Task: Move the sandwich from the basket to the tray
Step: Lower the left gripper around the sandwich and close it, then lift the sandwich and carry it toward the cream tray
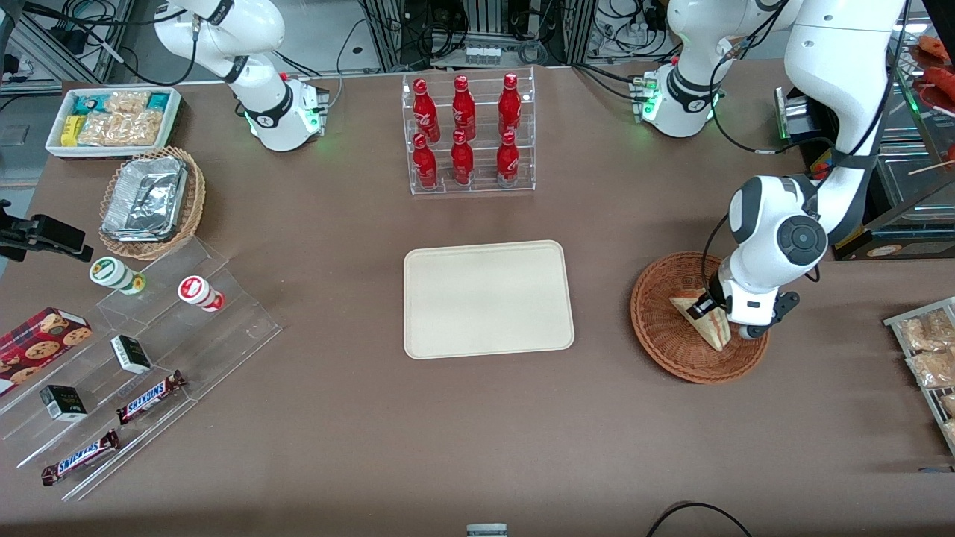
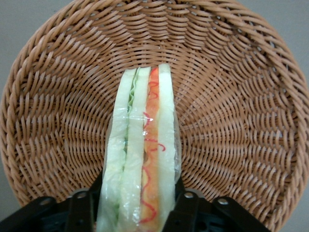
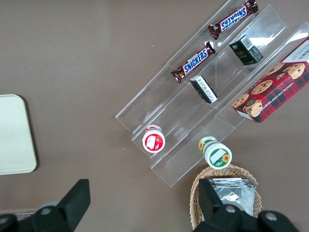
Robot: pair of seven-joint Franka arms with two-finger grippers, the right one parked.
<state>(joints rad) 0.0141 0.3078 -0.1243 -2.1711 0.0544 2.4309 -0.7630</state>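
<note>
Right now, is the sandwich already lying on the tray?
No. The sandwich sits in the basket with the pincer shut on it, and the tray holds nothing.

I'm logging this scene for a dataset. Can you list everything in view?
sandwich: 1, pale bread, red filling, in basket
basket: 1, reddish-brown wicker, working arm's end
tray: 1, cream, table centre, nothing on it
bottles: 6, red, in clear rack
foil containers: silver, in tan basket
snack box: 1, white, parked arm's end
Snickers bars: 2, on clear stepped stand
cookie box: 1, red
gripper: 1, black fingers either side of sandwich
</note>
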